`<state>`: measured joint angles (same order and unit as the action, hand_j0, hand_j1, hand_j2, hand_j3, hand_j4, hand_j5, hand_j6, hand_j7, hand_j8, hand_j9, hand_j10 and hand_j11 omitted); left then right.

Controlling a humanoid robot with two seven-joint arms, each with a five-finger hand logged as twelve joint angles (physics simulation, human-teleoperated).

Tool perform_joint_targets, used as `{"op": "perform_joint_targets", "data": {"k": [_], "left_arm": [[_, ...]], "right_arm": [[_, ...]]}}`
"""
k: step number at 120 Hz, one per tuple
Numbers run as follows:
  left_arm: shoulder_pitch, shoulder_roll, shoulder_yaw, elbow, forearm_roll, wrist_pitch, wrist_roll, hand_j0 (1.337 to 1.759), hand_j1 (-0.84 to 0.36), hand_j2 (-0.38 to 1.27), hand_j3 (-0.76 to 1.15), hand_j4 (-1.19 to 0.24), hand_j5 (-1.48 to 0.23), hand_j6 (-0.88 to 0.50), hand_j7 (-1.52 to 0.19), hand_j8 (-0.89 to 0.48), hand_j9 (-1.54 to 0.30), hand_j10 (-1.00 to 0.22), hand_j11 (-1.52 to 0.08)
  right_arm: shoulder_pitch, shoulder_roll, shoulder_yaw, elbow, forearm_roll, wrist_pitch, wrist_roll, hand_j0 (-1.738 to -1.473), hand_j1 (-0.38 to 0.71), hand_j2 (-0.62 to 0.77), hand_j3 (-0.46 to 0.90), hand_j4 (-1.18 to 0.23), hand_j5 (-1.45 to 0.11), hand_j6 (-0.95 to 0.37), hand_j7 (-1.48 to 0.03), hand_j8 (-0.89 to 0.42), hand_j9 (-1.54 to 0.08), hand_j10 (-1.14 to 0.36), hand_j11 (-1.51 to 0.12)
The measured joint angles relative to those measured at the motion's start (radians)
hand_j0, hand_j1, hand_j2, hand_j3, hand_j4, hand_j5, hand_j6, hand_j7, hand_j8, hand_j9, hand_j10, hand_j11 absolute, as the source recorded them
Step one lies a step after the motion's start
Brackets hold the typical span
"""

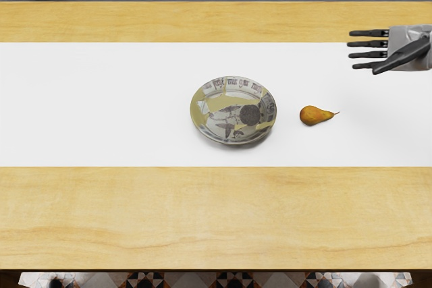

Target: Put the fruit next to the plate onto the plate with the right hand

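a wooden table [135, 214] fills the view, with a broad white strip [101, 106] running across its middle from edge to edge. farthest from the hand, well off to its left and lower in the view, a shallow plate [200, 102] sits on the white strip. its surface is glossy, printed with grey, yellow and dark patches and with lettering along the far rim.

between the plate and the hand, but lower in the view than the hand, a pear [314, 115] lies on its side on the white strip. it is near the plate's right rim without touching it, so it is on the table, not on the plate. the pear is orange-brown. its round end faces the plate, and its narrow end with the thin stem points right, towards the hand's side.

the right hand [388, 48] shows at the upper right, its arm coming in from the right edge, over the far border of the white strip where it meets the wood. it is released: four dark fingers [368, 44] stretch out straight and parallel, pointing left, with the thumb [401, 59] slanting beneath them, and they grasp nothing. the pear is well apart from the hand, down and to its left.
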<state>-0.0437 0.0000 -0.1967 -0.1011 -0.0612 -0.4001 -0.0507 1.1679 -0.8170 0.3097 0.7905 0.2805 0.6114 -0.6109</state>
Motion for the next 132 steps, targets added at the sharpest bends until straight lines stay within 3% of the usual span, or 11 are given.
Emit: {"op": "perform_joint_targets", "data": {"k": [34,62,80,97,124,132], "left_arm": [[0.001,0.0,0.003,0.0,0.0,0.0,0.0,1.658,0.33,0.0,0.0,-0.01,-0.02,-0.01,-0.02,-0.01,-0.02,-0.01,-0.02],[0.001,0.0,0.003,0.001,0.001,0.0,0.0,1.658,0.33,0.0,0.0,-0.01,-0.02,-0.01,-0.02,-0.01,-0.02,-0.01,-0.02],[0.001,0.0,0.004,0.001,0.001,0.0,0.0,1.658,0.33,0.0,0.0,-0.01,-0.02,-0.01,-0.02,-0.01,-0.02,-0.01,-0.02],[0.001,0.0,0.004,0.001,0.001,0.0,0.0,1.658,0.33,0.0,0.0,-0.01,-0.02,-0.01,-0.02,-0.01,-0.02,-0.01,-0.02],[0.001,0.0,0.004,0.001,0.001,0.0,0.0,1.658,0.33,0.0,0.0,-0.01,-0.02,-0.01,-0.02,-0.01,-0.02,-0.01,-0.02],[0.001,0.0,0.004,0.001,0.001,0.0,0.0,1.658,0.33,0.0,0.0,-0.01,-0.02,-0.01,-0.02,-0.01,-0.02,-0.01,-0.02]], "right_arm": [[0.012,0.015,-0.004,-0.005,-0.027,0.0,0.0,-1.658,-0.35,0.0,0.0,0.0,0.0,0.0,0.0,0.0,0.0,0.0,0.0],[0.12,0.122,-0.014,-0.005,-0.286,0.0,0.0,-1.658,-0.35,0.0,0.0,0.0,0.0,0.0,0.0,0.0,0.0,0.0,0.0],[0.221,0.23,-0.128,-0.002,-0.419,0.0,0.0,-1.658,-0.35,0.0,0.0,0.0,0.0,0.0,0.0,0.0,0.0,0.0,0.0],[0.264,0.307,-0.21,-0.001,-0.519,-0.007,0.0,-1.658,-0.35,0.0,0.0,0.0,0.0,0.0,0.0,0.0,0.0,0.0,0.0],[0.313,0.416,-0.383,0.008,-0.674,-0.176,0.0,-1.658,-0.35,0.0,0.0,0.0,0.0,0.0,0.0,0.0,0.0,0.0,0.0],[0.308,0.435,-0.403,0.046,-0.712,-0.252,0.0,-1.658,-0.35,0.0,0.0,0.0,0.0,0.0,0.0,0.0,0.0,0.0,0.0]]}}
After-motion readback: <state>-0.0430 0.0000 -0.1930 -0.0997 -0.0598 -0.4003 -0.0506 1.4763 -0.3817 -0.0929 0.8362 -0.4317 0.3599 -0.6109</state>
